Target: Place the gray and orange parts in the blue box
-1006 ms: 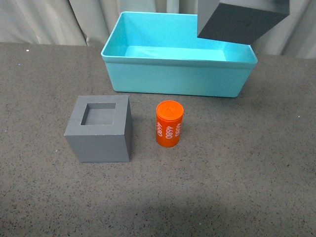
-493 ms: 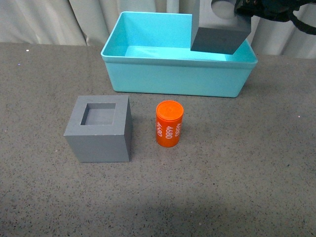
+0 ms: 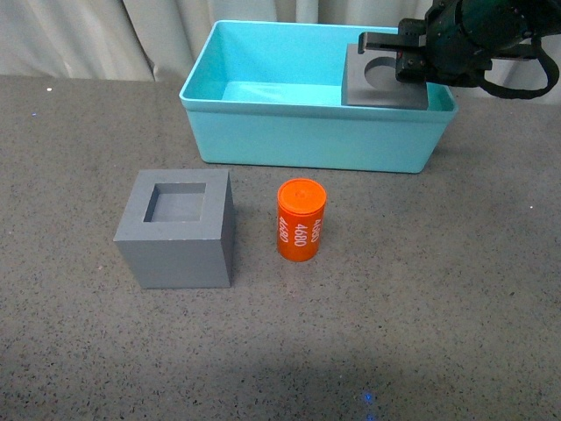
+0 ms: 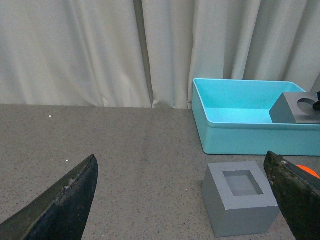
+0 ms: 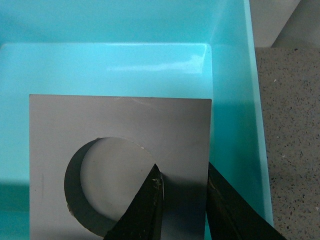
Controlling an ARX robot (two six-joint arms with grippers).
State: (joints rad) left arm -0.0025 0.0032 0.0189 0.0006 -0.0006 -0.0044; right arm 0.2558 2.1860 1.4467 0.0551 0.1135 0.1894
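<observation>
The right gripper point(image 3: 408, 63) is down inside the blue box point(image 3: 316, 140), at its right end, clamped on the gray cube with the round recess point(image 3: 386, 86). Look at that grip in the right wrist view: one of the fingers point(image 5: 149, 210) dips into the round hole, the other sits on the cube's outer face, pinching the thin wall between them. That's a smart hold, I'd say, since the cube looks too broad to span from outside.

The cube sits low, its top close to rim level and tight to the box's right wall, which leaves room for the rest. Whether it rests on the box floor, I can't tell.

Out on the tabletop point(image 3: 421, 289), the gray cube with the square recess point(image 3: 180, 232) and the orange cylinder point(image 3: 301, 224) stand upright, near each other and apart, in front of the box.

The left gripper point(image 4: 181, 157) hangs spread wide and empty, well back from the parts.
</observation>
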